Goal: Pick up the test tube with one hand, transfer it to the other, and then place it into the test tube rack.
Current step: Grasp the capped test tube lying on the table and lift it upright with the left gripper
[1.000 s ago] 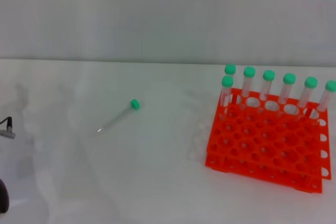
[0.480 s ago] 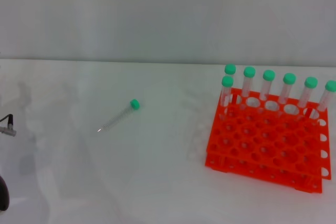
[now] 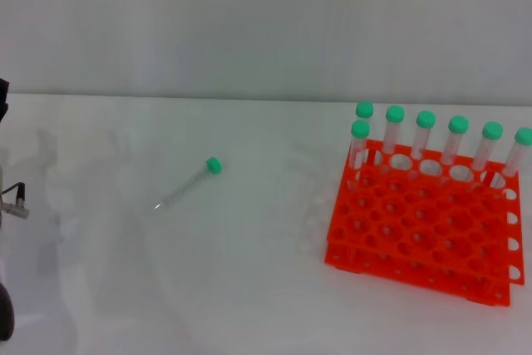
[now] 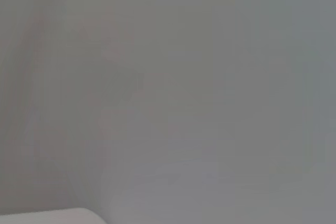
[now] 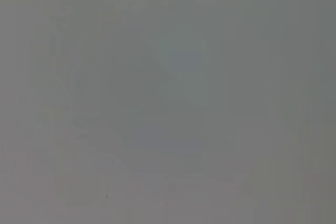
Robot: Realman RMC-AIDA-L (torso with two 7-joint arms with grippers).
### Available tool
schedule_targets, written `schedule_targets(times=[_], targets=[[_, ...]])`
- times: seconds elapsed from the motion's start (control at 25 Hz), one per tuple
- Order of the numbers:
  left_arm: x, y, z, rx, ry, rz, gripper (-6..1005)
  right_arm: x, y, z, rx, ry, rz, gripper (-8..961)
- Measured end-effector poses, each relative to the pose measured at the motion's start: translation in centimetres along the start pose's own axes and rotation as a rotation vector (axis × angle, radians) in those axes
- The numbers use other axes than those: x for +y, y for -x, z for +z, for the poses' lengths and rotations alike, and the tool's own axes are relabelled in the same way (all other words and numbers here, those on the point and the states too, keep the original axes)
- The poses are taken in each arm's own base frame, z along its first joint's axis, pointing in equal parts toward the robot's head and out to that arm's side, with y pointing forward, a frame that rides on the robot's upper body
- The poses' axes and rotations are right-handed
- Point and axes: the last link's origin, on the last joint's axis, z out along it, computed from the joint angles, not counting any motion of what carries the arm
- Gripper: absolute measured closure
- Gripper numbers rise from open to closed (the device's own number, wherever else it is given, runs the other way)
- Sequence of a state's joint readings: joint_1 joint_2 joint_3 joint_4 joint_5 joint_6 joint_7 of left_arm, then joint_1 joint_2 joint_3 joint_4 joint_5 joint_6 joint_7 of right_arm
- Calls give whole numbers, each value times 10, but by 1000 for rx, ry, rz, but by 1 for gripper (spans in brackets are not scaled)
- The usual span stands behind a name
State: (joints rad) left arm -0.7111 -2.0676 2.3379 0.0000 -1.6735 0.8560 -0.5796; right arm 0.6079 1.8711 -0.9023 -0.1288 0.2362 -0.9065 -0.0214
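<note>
Test tube (image 3: 188, 184): slim clear plastic, green screw cap, tapered tip. Lies flat on the white table (image 3: 249, 288), left of frame centre in the head view, cap toward the upper right, tip toward the lower left; nothing touches it. Judged light, rigid, smooth and prone to roll or slip; best taken across the clear barrel just below the cap, where the cap's shoulder would check sliding. The thin tip gives poor purchase.

Test tube rack (image 3: 424, 230): orange tiers of round holes, right side of frame, well apart from the tube. Seven green-capped tubes stand along its far edge; the nearer holes are open.

Left arm: only dark fragments at the left frame edge; state of fingers cannot be told. Right gripper: not visible. Both wrist views show blank grey.
</note>
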Motion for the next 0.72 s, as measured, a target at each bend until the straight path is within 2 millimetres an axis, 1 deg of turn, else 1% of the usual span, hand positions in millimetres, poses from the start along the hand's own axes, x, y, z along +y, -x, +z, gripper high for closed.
schedule_targets(times=[0.56, 0.72], targets=[[4, 3, -1, -16, 25, 25, 149, -1, -3, -3, 8, -2, -1, 112], [9, 5, 0, -30, 55, 60, 149, -1, -3, -3, 8, -1, -1, 113]])
